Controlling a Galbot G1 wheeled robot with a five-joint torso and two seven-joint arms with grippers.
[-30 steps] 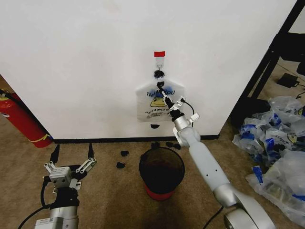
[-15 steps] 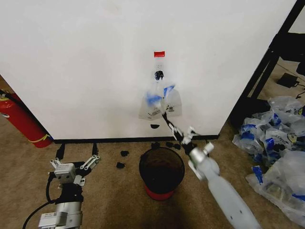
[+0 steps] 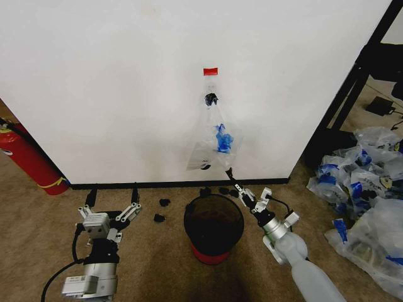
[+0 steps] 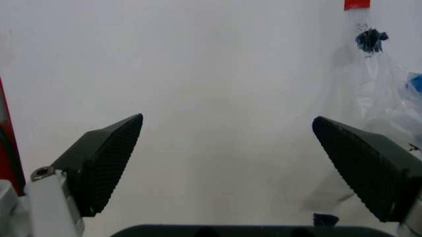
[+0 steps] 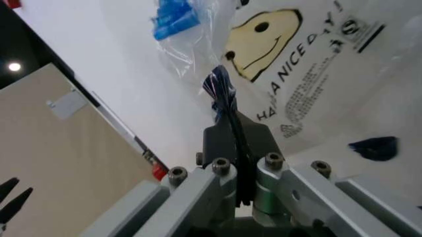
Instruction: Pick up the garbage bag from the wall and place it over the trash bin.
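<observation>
- The right pincer [image 3: 234,179] is clamped tight on a twisted fold of the garbage bag [image 3: 214,143]; the right wrist view shows its jaws pressed together on the plastic, just below the smiley print.
- The bag hangs stretched and slanted between the small hook [image 3: 210,98] under the red tape strip [image 3: 210,71] on the wall [image 3: 113,88] and that pincer, which sits low, just behind the far rim of the trash bin [image 3: 213,226].
- Judgement: the step in hand is freeing the bag from the hook. Lifting the handle up and off looks safer than pulling down, since thin film this taut could tear.
- The left pincer [image 3: 112,196] hovers high over the carpet to the bin's left, its fingers [image 4: 99,163] spread wide and holding nothing.
- Room: carpet between the left pincer and the bin is open apart from small dark scraps [image 3: 161,210] near the baseboard [image 3: 126,185].
- Edges to mind: the fire extinguisher [image 3: 26,158] stands far left; a heap of plastic bags [image 3: 368,189] and a black rack [image 3: 352,88] crowd the right.
</observation>
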